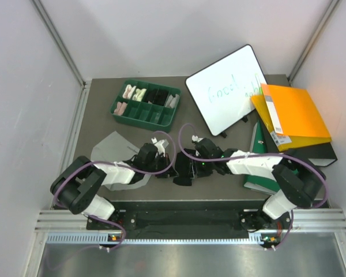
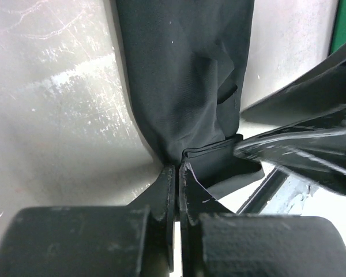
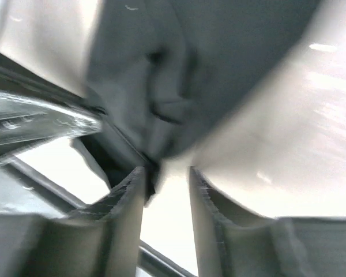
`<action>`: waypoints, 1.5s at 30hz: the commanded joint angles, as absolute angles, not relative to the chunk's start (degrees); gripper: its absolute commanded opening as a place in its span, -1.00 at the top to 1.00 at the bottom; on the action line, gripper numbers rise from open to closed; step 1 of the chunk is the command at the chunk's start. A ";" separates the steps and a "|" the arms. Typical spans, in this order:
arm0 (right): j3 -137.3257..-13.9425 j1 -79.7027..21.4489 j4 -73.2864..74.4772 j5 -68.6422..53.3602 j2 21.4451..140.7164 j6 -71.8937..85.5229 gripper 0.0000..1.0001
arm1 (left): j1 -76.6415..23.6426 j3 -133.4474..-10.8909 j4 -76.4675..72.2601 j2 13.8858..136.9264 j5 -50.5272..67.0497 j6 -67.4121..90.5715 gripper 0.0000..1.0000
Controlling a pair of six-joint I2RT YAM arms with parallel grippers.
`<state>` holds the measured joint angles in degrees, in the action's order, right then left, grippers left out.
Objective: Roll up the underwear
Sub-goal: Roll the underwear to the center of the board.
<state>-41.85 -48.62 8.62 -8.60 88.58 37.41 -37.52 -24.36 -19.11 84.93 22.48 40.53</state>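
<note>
The black underwear (image 1: 183, 173) lies bunched on the table between my two grippers. My left gripper (image 1: 165, 165) is shut on one edge of it; in the left wrist view the dark fabric (image 2: 184, 75) runs up from the pinched jaws of that gripper (image 2: 177, 170). My right gripper (image 1: 190, 167) is open, and the fabric (image 3: 207, 57) reaches into the gap along its left finger (image 3: 132, 190). The light grey underwear (image 1: 111, 147) lies flat at the left, partly under my left arm.
A green divided tray (image 1: 161, 119) with small cloth rolls stands at the back left. A whiteboard (image 1: 226, 88) leans at the back. An orange folder (image 1: 294, 115) lies on dark binders at the right, with a green book (image 1: 258, 173) under my right arm.
</note>
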 commanded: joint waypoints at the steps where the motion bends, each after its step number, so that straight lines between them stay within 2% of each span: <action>1: -44.64 -48.43 23.11 2.09 83.07 28.58 0.16 | -37.44 -24.17 -8.09 87.54 18.72 38.58 1.00; 2: -45.17 -48.69 23.46 2.46 81.93 27.35 0.01 | -37.44 -25.13 -6.08 88.06 19.24 38.32 1.00; 5: -44.48 -51.48 21.72 3.86 76.48 21.37 -0.11 | -37.44 -27.58 -2.04 89.12 21.44 37.71 1.00; 11: -41.23 -63.18 12.23 13.09 69.09 9.33 -0.15 | -36.48 -32.25 6.41 92.54 26.36 34.72 1.00; 16: -36.57 -71.36 0.47 12.04 67.67 2.12 -0.10 | -33.84 -34.01 10.46 95.45 30.84 32.17 1.00; 23: -33.40 -75.67 -7.11 11.35 69.87 -3.34 0.02 | -32.52 -34.98 12.83 96.59 33.75 32.35 1.00; 38: -34.63 -77.26 -7.21 3.34 76.02 -5.28 0.20 | -32.08 -35.24 13.97 96.94 34.36 31.82 1.00; 45: -35.07 -77.17 -6.59 5.79 80.59 -5.10 0.24 | -31.99 -35.07 13.89 96.94 34.63 31.82 1.00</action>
<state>-33.39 -76.38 -4.91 5.23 78.70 -4.91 -31.97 -37.12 6.26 94.30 39.94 34.96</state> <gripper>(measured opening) 0.387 0.023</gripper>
